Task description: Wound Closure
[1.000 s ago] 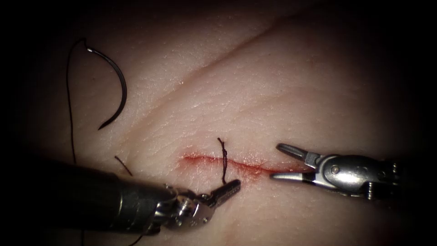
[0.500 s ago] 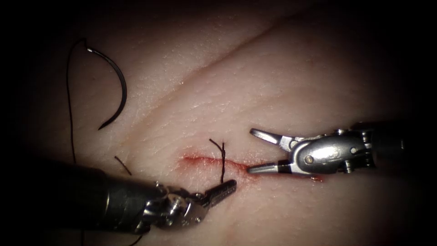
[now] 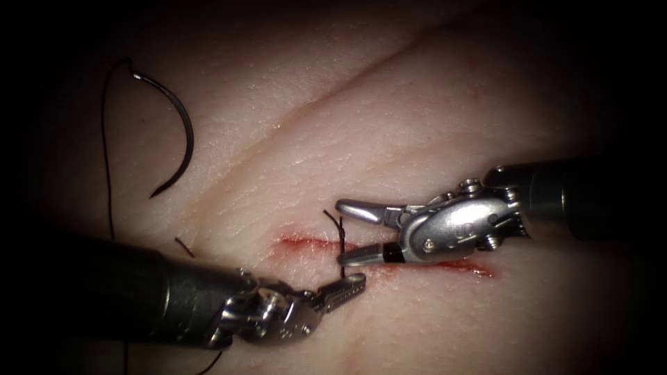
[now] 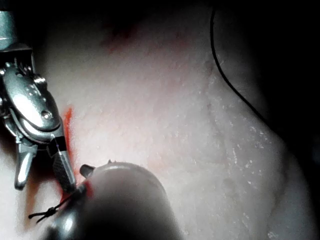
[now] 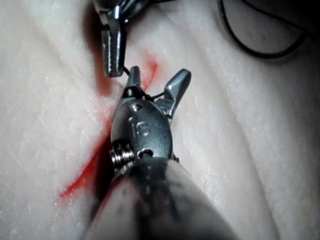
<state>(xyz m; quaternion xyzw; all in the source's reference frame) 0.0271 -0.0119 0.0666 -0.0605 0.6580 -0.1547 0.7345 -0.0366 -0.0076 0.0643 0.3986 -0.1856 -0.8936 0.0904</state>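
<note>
We see the left tool (image 3: 347,285) low on the tissue (image 3: 417,125), just below the cut (image 3: 306,243), jaws closed on the lower end of the short thread (image 3: 342,239) that stands up across the cut. That hold looks meant to keep the strand taut and upright, so there's something to reach for.

The right tool (image 3: 351,232) comes in from the right, lying along the cut's right half, jaws spread wide and holding nothing. The stitch strand sits between the two jaws, right at their tips: upper jaw above the cut, lower jaw on the cut line. In the right wrist view, the right tool (image 5: 156,82) has the fine thread (image 5: 154,95) crossing the gap at the base of its open jaws, with the left tool (image 5: 113,50) just beyond. We read this as lining up on the strand, nothing clamped or cut yet.

In the left wrist view, the right tool (image 4: 42,177) is open beside the red fluid (image 4: 67,120), and a knotted thread end (image 4: 47,212) trails off by the left shaft.

The needle (image 3: 177,132) is well apart, upper left of the cut, lying free on the tissue surface, not in the tissue and held by neither tool. Its long thread tail (image 3: 108,173) runs down the left side. A short cut end of thread (image 3: 184,247) lies left of the cut near the left shaft. Parked out of the way, we'd guess.
</note>
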